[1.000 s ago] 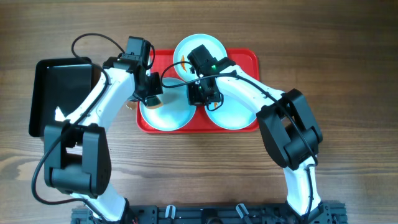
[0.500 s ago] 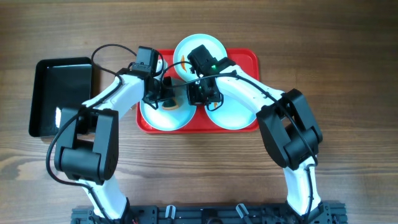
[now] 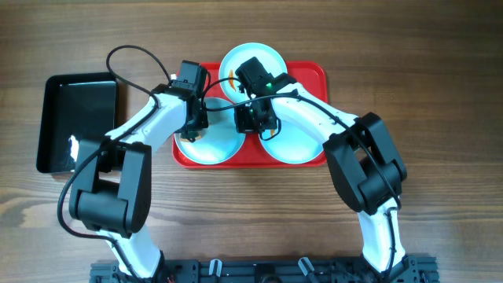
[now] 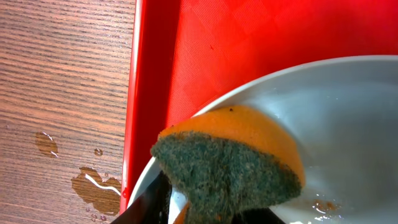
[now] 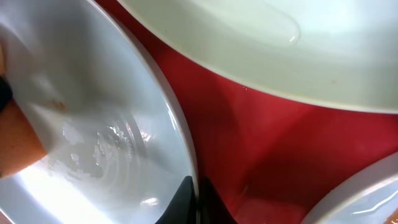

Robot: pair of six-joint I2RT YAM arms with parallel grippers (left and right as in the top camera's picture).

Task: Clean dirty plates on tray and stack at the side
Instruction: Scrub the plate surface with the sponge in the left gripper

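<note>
The red tray [image 3: 314,75] holds three pale plates: one at the back [image 3: 255,56], one front left [image 3: 212,149], one front right [image 3: 295,143]. My left gripper [image 3: 193,130] is loosening its hold on an orange sponge with a dark green scouring face [image 4: 230,165] and presses it on the left plate's [image 4: 348,124] left edge. Small orange smears and water lie on that plate. My right gripper [image 3: 253,119] is shut on the left plate's right rim [image 5: 194,186], the fingers [image 5: 196,199] pinching it. The sponge shows at the far left of the right wrist view [image 5: 15,146].
A glossy black tray [image 3: 75,118] lies left of the red tray. Water drops [image 4: 93,183] sit on the wooden table beside the red tray's left rim [image 4: 140,93]. The back plate [image 5: 280,43] and the right plate [image 5: 364,199] lie close to my right gripper.
My left gripper moved the sponge to the middle of the left plate, then back to its left edge. The right gripper stayed on the plate's rim.
</note>
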